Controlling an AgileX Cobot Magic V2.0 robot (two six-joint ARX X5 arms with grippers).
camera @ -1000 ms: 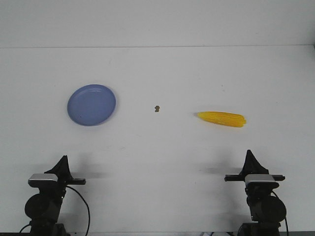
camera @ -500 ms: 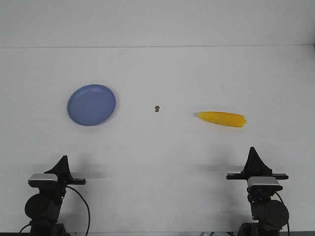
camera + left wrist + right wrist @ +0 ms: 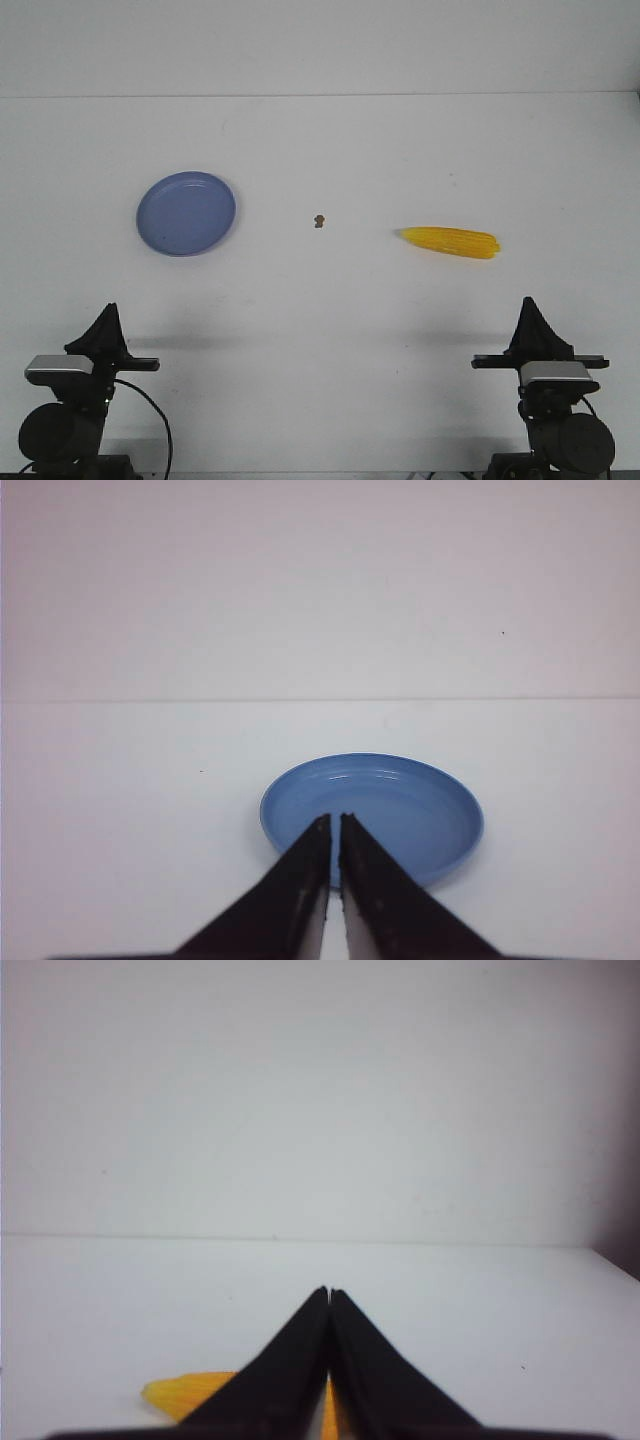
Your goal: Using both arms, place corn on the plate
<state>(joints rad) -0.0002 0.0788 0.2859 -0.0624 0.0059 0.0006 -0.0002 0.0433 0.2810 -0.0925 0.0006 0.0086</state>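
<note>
Both grippers, left (image 3: pixel 107 309) and right (image 3: pixel 529 304), are held closed and empty, well short of the plate (image 3: pixel 186 213) and corn (image 3: pixel 449 242).

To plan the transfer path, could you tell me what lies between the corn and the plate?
In the front view, only a tiny brown speck lies between corn and plate.

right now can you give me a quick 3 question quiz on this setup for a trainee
1. True or false: the corn already lies on the plate.
2. Multiple choice: what sits on the table between plate and corn? A) a small brown speck B) a spoon C) a cup
3. Fill in: both the left gripper and the right gripper have their jaws ____.

Key: 1. False, the corn lies on the table, far to the plate's right. 2. A. 3. shut, holding nothing.
</note>
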